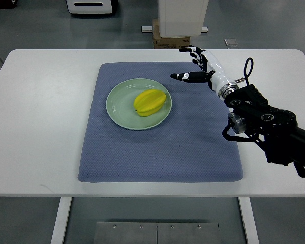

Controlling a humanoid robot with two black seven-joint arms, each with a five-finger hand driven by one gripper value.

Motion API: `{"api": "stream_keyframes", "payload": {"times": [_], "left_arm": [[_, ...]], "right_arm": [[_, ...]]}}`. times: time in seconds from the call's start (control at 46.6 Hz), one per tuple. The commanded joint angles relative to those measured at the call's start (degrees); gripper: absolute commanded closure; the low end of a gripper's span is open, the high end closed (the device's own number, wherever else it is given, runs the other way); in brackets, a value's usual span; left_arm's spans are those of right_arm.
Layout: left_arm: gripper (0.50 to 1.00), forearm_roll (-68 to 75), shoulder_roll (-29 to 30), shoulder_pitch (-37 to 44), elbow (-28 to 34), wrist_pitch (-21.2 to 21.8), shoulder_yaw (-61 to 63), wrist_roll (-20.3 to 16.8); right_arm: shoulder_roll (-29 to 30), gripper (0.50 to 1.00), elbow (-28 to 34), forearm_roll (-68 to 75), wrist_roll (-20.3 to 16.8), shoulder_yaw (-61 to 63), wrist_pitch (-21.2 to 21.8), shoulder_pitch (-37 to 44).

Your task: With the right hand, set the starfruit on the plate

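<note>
Room: we look steeply down on a grey floor and a white table (pixel 46 152) that fills most of the view.
Cut off: at 12 o'clock a white bin (pixel 182 18) over a cardboard box (pixel 165 38) runs out of the top edge; at 11 o'clock we see only the base of a white unit (pixel 90 7).
Hard to make out: a small grey item (pixel 231 42) lies on the floor at 1 o'clock; we cannot tell what it is.
Mat: a blue-grey mat (pixel 157 152) covers the table's middle.
Plate: a pale green plate (pixel 117 114) sits on the mat toward 11 o'clock from its centre.
Starfruit: the yellow starfruit (pixel 151 102) lies on the plate, free of any fingers.
Right hand: the right hand (pixel 199 66) hangs at 2 o'clock from the plate, well apart, fingers spread and released, grasping nothing.
Right arm: its black arm (pixel 267 124) enters from 3 o'clock, cut by the right edge.
In the way: we see nothing between hand and plate but bare mat.
</note>
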Motion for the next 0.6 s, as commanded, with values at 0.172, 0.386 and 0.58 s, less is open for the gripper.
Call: {"api": "stream_keyframes", "payload": {"times": [0.172,0.386,0.58], "left_arm": [[0.500,0.00,0.00,0.05,0.00,0.02,0.00,0.00],[0.500,0.00,0.00,-0.04,0.00,0.02,0.00,0.00],[0.500,0.00,0.00,0.05,0.00,0.02,0.00,0.00]], "right_arm": [[-1.84,0.500,-0.02,6.71,-0.04,4.60,0.60,-2.53],[-3.51,0.500,-0.20,9.27,-0.04,13.39,4.98,-5.60],[-3.51,0.500,-3.53,9.27,-0.04,23.24,11.13,-9.65]]}}
